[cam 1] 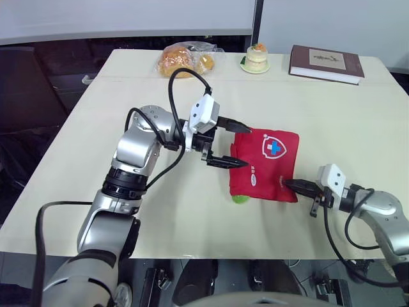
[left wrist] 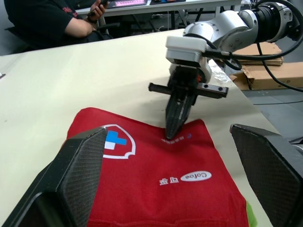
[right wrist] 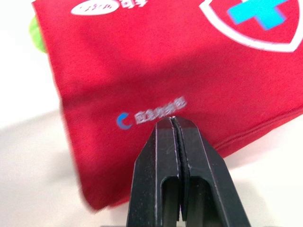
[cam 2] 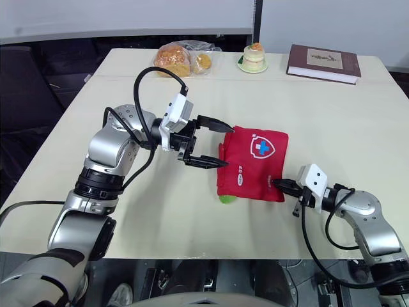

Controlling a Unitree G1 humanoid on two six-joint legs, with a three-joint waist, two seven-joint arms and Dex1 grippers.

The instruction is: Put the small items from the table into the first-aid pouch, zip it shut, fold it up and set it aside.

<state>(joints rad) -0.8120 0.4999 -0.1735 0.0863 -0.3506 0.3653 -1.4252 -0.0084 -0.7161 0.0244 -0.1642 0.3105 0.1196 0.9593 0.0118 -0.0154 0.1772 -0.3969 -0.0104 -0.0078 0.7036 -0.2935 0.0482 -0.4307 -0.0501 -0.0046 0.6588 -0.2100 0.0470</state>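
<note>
My right gripper [cam 1: 289, 185] is sitting nearest, its two black fingers pressing flat together with nothing visible between them, their tips touching the near right edge of the red first-aid pouch [cam 1: 271, 163]. The pouch is lying flat on the middle of the pale table [cam 1: 319, 102], with a green item [cam 1: 241, 199] poking out from under its near left corner. My left gripper [cam 1: 243, 147] is hovering at the pouch's left edge, fingers gaping wide and holding nothing. Along the far edge, a bag of bread [cam 1: 185, 61], a small cake [cam 1: 257, 57] and a dark red book [cam 1: 326, 64] are resting.
</note>
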